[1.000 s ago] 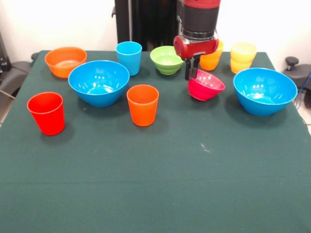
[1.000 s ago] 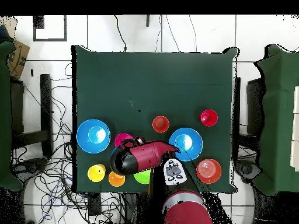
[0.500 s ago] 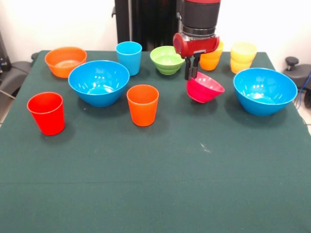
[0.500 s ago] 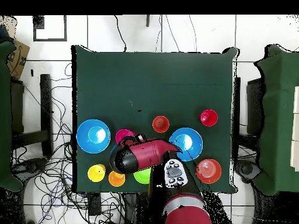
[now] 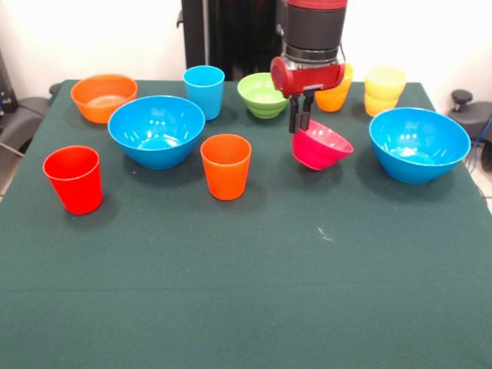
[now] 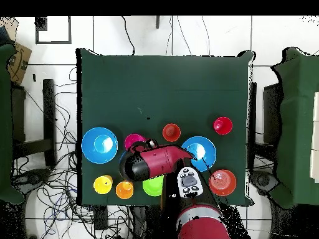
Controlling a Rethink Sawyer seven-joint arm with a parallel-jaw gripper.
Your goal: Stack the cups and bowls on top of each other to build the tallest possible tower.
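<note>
My gripper (image 5: 298, 123) is shut on the left rim of the pink-red bowl (image 5: 323, 146), which hangs tilted just above the green cloth. From overhead the pink-red bowl (image 6: 132, 140) peeks out beside the gripper (image 6: 142, 147). Two large blue bowls (image 5: 156, 129) (image 5: 419, 142) sit left and right of it. An orange cup (image 5: 226, 165) stands upright left of the held bowl, with a red cup (image 5: 74, 178) farther left. At the back stand an orange bowl (image 5: 103, 96), a light blue cup (image 5: 204, 91), a green bowl (image 5: 264, 94), a yellow-orange cup (image 5: 335, 98) and a pale yellow cup (image 5: 384, 90).
The green table (image 5: 246, 292) stretches wide in front of the cups and bowls. My arm (image 6: 159, 163) covers part of the back row in the overhead view. Cables lie on the floor around the table.
The gripper has carried the pink-red bowl a little away from the back row, toward the table's middle. Every other cup and bowl stays put.
</note>
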